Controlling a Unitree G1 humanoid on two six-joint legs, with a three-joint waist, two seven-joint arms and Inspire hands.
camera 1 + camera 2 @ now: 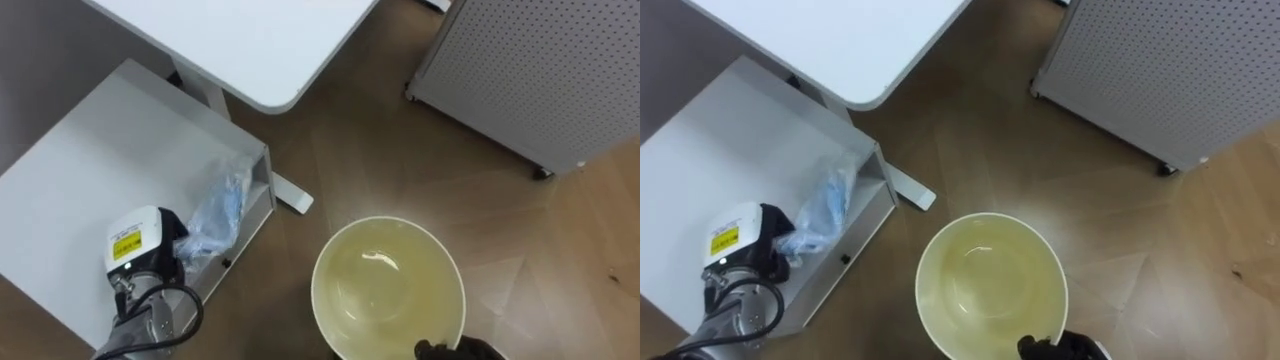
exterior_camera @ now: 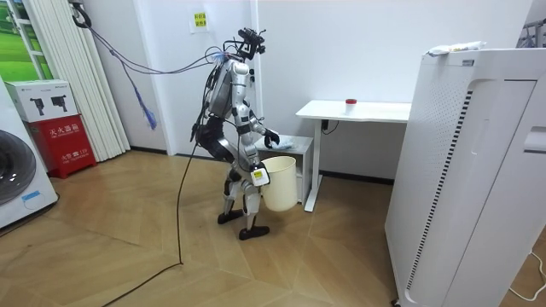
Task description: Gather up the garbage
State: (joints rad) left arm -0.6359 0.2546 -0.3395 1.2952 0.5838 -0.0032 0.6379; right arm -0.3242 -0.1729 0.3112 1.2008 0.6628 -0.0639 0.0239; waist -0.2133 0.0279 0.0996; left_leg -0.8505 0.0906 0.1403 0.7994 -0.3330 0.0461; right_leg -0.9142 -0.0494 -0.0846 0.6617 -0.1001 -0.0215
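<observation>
Looking down in the left eye view, the garbage is a crumpled clear-and-blue plastic bag [image 1: 215,212]. It lies at the front edge of a low white shelf [image 1: 70,170], near the foot of the desk [image 1: 250,40]. The left hand [image 1: 170,232] is right against the bag's near end. Its fingers are tucked behind the wrist and the plastic, so I cannot tell whether they have closed on it. The bin [image 1: 345,300] is just to the right, mouth up and empty, with the right hand [image 1: 455,350] hooked over its near rim.

The right eye view gives the same layout: the bag touches the left hand, and bare floor [image 1: 970,150] lies between the bin and the shelf edge.

In the room view the robot stands leaning toward the shelf beside the desk. Its left hand reaches onto the shelf and its right hand carries the bin clear of the floor.

To do this step well, I judge the left hand should gather a bunched fold rather than one thin layer, since film like this slips and stretches. It should lift just enough to clear the shelf's front lip while keeping below the desk corner. Bringing the bin closer under the shelf edge would shorten the carry. It should let go only when the bag hangs wholly inside the rim, because light plastic can catch there and fall outside.
</observation>
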